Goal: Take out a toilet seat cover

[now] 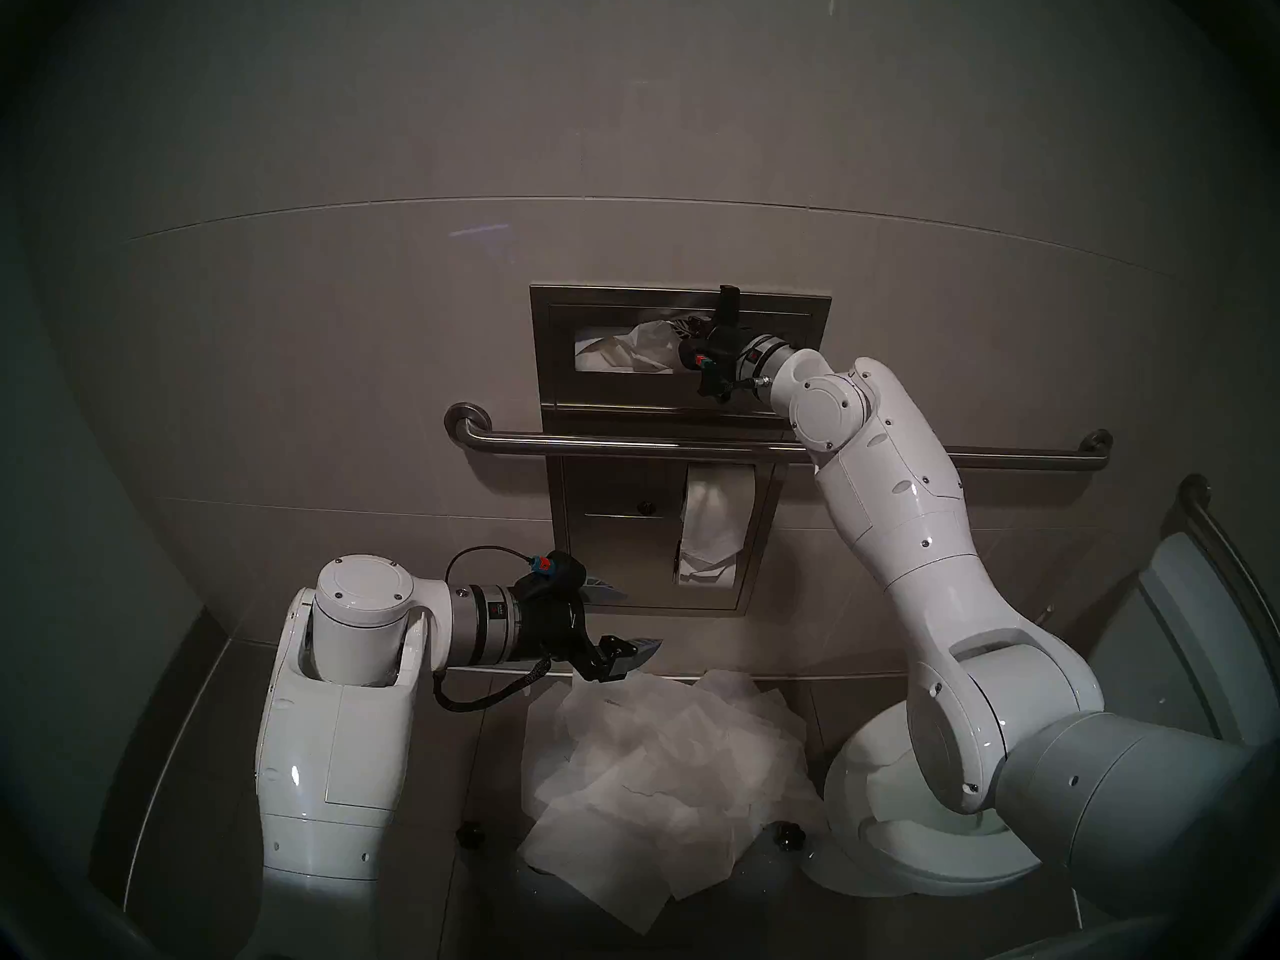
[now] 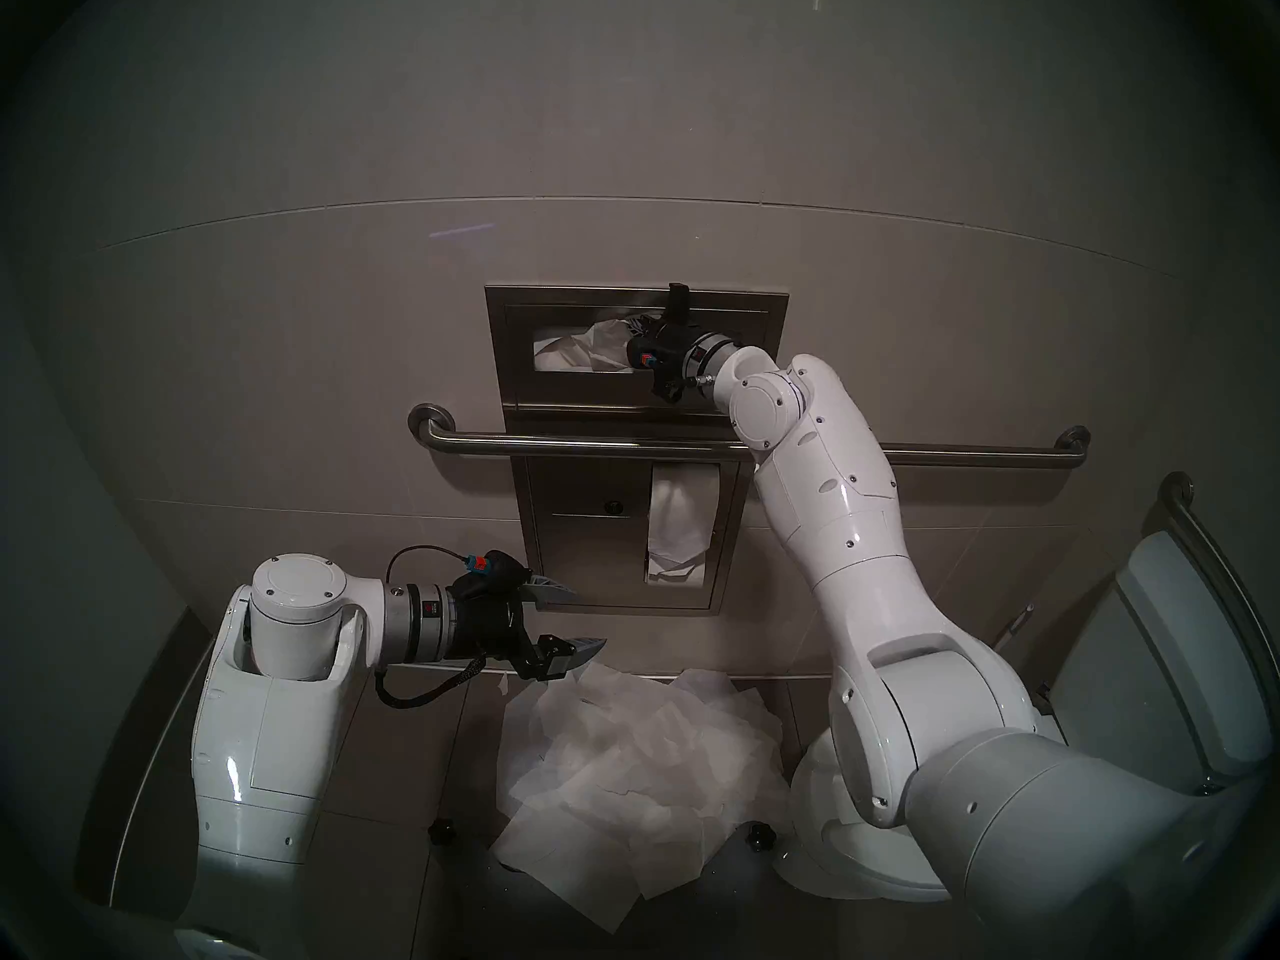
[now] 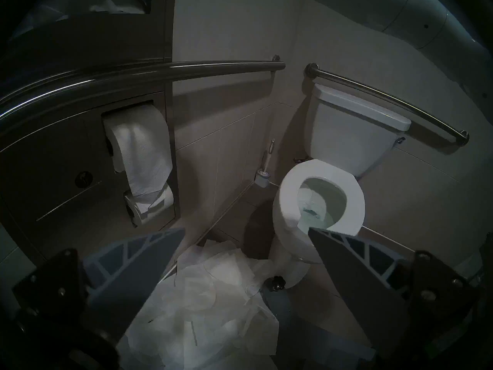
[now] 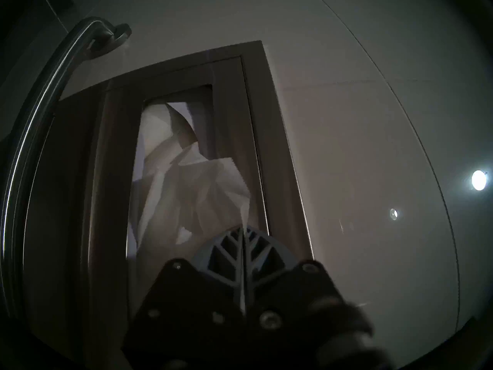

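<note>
The right gripper (image 4: 243, 229) is at the right end of the slot in the recessed steel dispenser (image 1: 554, 356) on the far wall, its two fingers pressed flat together on a fold of the toilet seat cover (image 4: 192, 190). The cover is a crumpled white tissue sheet bunched in the slot; its long axis runs left to right along the opening in the head view, with the pinched end pointing right toward the gripper and bulging slightly out of the wall. How much of the sheet remains inside cannot be told.

The left gripper (image 3: 246, 232) hangs low on the left, jaws wide apart and empty, aimed toward the toilet (image 3: 288, 190).

A heap of loose tissue sheets (image 1: 658, 764) lies on the floor below. A grab bar (image 1: 623, 444) crosses beneath the dispenser, and toilet paper rolls (image 1: 713, 522) sit under it.
</note>
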You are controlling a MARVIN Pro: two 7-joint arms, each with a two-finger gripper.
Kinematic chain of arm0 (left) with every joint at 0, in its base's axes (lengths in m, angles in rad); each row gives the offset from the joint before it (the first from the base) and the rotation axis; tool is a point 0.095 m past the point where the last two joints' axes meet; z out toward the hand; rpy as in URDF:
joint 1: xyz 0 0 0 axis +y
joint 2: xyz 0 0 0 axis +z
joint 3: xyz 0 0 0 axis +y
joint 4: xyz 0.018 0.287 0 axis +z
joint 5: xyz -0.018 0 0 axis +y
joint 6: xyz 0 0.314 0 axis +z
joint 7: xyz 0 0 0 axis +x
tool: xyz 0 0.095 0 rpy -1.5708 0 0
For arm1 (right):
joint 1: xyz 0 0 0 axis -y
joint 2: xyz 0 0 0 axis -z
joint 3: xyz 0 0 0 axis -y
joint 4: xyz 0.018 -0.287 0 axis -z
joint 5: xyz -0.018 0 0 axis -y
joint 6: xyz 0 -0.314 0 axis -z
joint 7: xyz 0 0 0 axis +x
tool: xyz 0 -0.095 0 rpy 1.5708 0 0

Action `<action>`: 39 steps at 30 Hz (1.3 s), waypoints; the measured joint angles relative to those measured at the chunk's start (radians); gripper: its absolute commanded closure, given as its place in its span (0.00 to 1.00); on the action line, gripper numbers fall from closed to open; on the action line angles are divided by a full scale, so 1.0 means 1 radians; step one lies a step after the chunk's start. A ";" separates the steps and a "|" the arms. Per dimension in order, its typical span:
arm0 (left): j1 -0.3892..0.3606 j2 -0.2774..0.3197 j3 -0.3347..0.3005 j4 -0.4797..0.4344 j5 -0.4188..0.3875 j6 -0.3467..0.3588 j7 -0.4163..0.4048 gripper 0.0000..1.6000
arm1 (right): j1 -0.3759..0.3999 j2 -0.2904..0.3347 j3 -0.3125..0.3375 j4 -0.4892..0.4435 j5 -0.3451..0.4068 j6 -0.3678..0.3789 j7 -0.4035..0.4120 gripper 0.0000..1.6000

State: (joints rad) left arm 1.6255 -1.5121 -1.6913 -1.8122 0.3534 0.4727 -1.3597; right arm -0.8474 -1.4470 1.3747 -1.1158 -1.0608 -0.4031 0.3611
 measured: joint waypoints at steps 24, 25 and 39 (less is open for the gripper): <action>0.000 0.000 0.001 -0.001 0.000 0.005 0.004 0.00 | -0.254 -0.045 0.126 -0.203 0.079 0.136 -0.034 1.00; 0.000 0.000 0.001 -0.001 0.000 0.005 0.004 0.00 | -0.268 -0.047 0.133 -0.216 0.084 0.142 -0.034 1.00; 0.000 0.000 0.002 -0.001 0.000 0.006 0.006 0.00 | -0.353 -0.065 0.180 -0.284 0.114 0.182 -0.035 1.00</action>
State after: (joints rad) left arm 1.6255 -1.5122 -1.6894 -1.8136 0.3537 0.4786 -1.3542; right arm -1.2008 -1.5117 1.5543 -1.4002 -0.9472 -0.2212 0.3259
